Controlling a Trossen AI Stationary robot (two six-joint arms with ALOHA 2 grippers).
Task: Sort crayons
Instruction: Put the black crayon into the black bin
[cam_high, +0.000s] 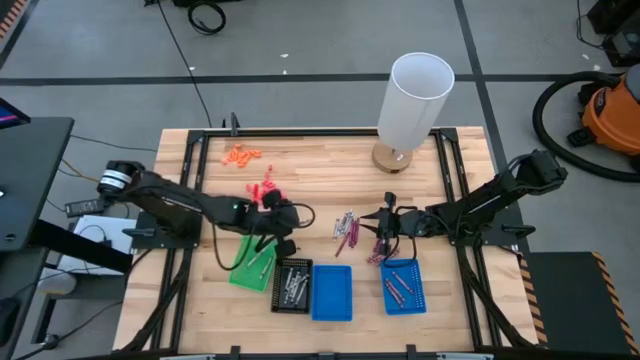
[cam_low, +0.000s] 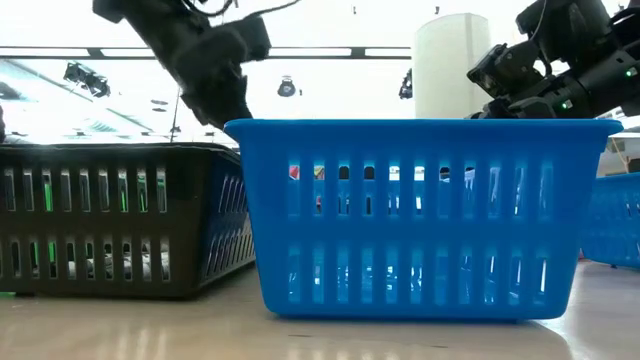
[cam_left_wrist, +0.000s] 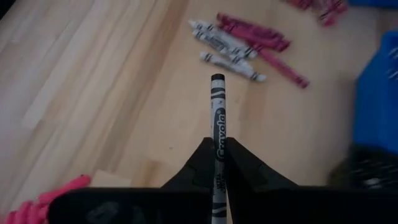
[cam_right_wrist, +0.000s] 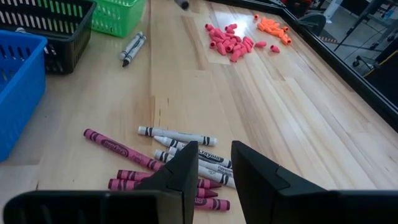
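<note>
My left gripper (cam_left_wrist: 217, 148) is shut on a silvery-grey crayon (cam_left_wrist: 217, 112). It hovers left of the loose crayon pile (cam_high: 345, 228) and also shows in the high view (cam_high: 296, 216). My right gripper (cam_right_wrist: 214, 158) is open and empty just above that pile of silvery-grey and maroon crayons (cam_right_wrist: 180, 155), coming from the table's right side (cam_high: 382, 222). More maroon crayons (cam_high: 377, 256) lie by the right blue tray (cam_high: 403, 285). Two grey crayons (cam_right_wrist: 132, 48) lie beside the green tray (cam_right_wrist: 118, 14). My left gripper pinches the grey crayon between its two fingers along its rear half (cam_left_wrist: 218, 163). The crayon lies along the fingers and its front half (cam_left_wrist: 217, 93) sticks out ahead of them toward the pile. It is lifted clear of the table.
Green (cam_high: 250, 268), black (cam_high: 292, 285) and blue (cam_high: 331, 292) trays stand in a row at the near edge. Pink erasers (cam_high: 262, 190) and orange ones (cam_high: 242, 153) lie at the far left. A tall white cylinder (cam_high: 412, 100) stands at the far edge.
</note>
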